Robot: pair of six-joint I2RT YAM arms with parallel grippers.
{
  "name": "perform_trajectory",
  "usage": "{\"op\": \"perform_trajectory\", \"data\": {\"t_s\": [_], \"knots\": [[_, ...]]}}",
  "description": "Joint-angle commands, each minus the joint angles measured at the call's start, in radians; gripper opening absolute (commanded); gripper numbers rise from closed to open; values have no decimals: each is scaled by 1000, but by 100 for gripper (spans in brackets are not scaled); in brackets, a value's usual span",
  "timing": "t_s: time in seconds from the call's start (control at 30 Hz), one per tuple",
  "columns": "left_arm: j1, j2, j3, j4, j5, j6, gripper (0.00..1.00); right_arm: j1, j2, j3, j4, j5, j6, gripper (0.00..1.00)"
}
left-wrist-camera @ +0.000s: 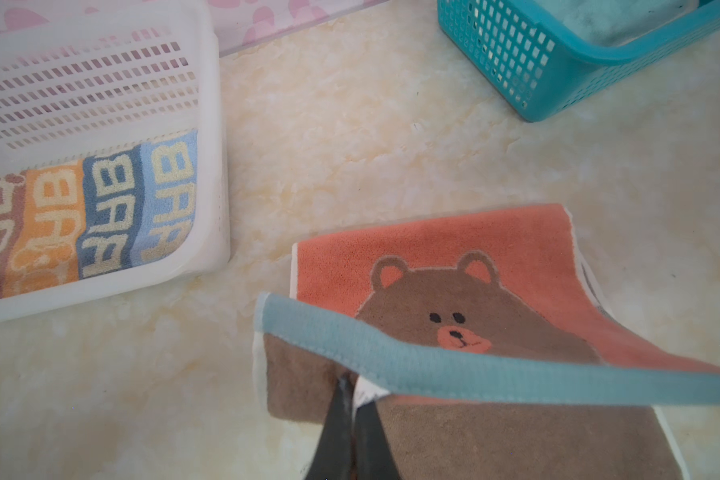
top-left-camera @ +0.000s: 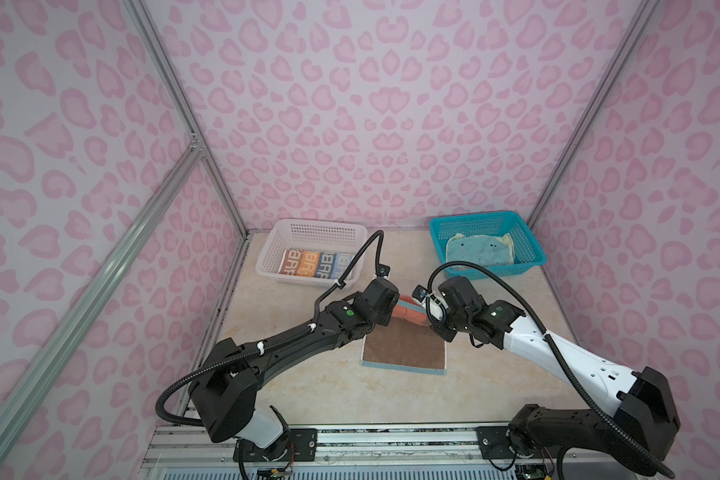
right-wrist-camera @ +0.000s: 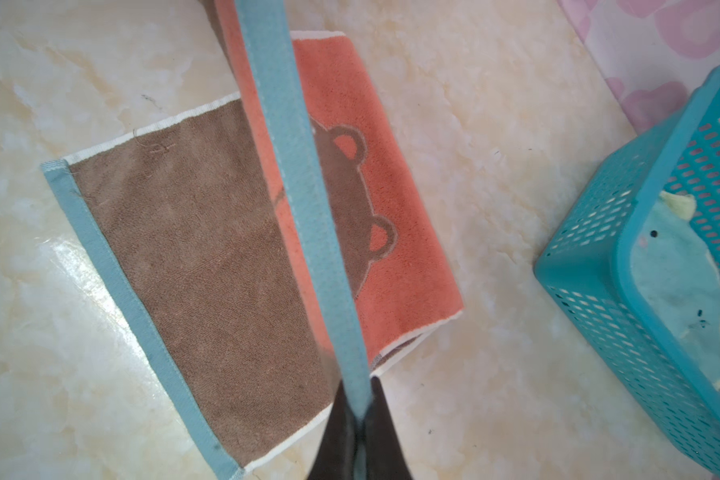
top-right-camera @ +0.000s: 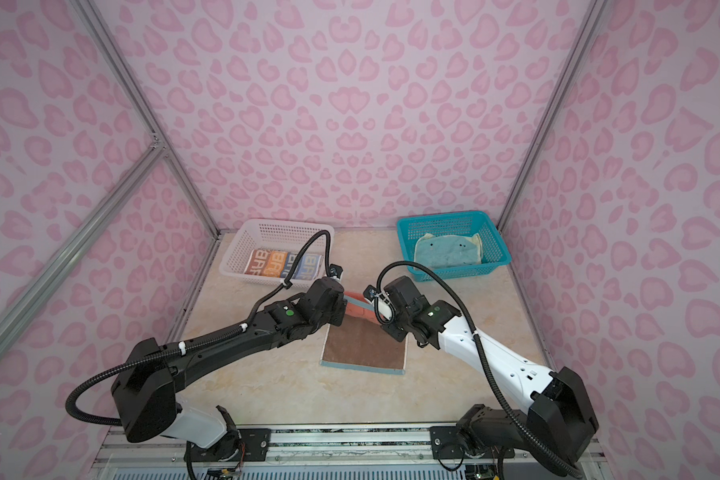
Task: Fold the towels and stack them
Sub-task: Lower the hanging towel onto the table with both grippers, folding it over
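**Bear towel** (right-wrist-camera: 192, 249): at the centre of the table (top-left-camera: 495, 395), between the arms. Terry cloth with a brown field and an orange field bearing a brown bear's head. Teal hems on the short ends, white edging on the long sides. The near part lies flat on the table. One teal hem is raised and drawn taut above the orange field.

**Left gripper** (left-wrist-camera: 352, 411), **right gripper** (right-wrist-camera: 360, 415): each is clamped on the towel at the raised hem, at opposite ends.

**Lettered towel** (top-left-camera: 314, 264): striped, lying in the white basket (top-left-camera: 308, 230).

**Teal towel** (top-left-camera: 476, 251): pale-yellow edges, lying in the teal basket (top-left-camera: 474, 220).
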Motion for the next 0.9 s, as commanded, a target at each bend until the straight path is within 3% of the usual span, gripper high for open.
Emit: {"op": "perform_trajectory", "data": {"t_s": [0.0,0.2,0.43,0.57,0.87], "knots": [[2,-23,-12,-52,-83,-29,3,7,-21,-6,-114,72,-4,0],[-26,-17,-74,-34,-40,-87,3,39,-19,-48,-120,47,-7,0],[-73,-17,-175,24,0,-130,2,118,97,-76,-161,3,9,3],[-98,-29,-222,46,4,-138,21,159,188,-86,-169,-41,5,13],[-131,-195,-389,108,-45,-197,44,201,232,-89,-160,-185,-19,32]]}}
